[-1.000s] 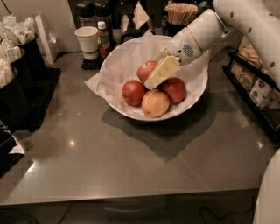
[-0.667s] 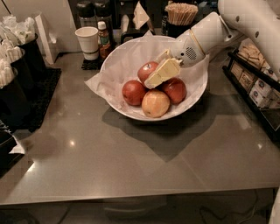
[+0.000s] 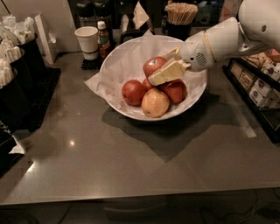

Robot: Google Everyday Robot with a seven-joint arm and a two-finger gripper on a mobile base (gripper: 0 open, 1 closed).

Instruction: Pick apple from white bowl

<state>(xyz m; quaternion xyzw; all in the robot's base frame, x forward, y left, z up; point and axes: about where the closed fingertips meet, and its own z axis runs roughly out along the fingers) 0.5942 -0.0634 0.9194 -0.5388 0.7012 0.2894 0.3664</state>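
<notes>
Ok so the bowl (image 3: pixel 196 92) sits on the counter (image 3: pixel 131 166), toward the back. Four apples are piled in it: the apple (image 3: pixel 151 65) at the back, left apple (image 3: pixel 133 92), right apple (image 3: pixel 177 92), and front apple (image 3: pixel 155 103). The gripper (image 3: pixel 159 66) reaches in from the right, right at that back one. The paper cup (image 3: pixel 86 39) and bottle (image 3: pixel 103 35) are behind the bowl to its left, and the stir sticks (image 3: pixel 180 12) are behind it to the right.

White arm (image 3: pixel 223 39) (dotted grille (image 3: pixel 201 59)), cream hand (image 3: pixel 161 66) in the white bowl (image 3: pixel 194 94)
</notes>
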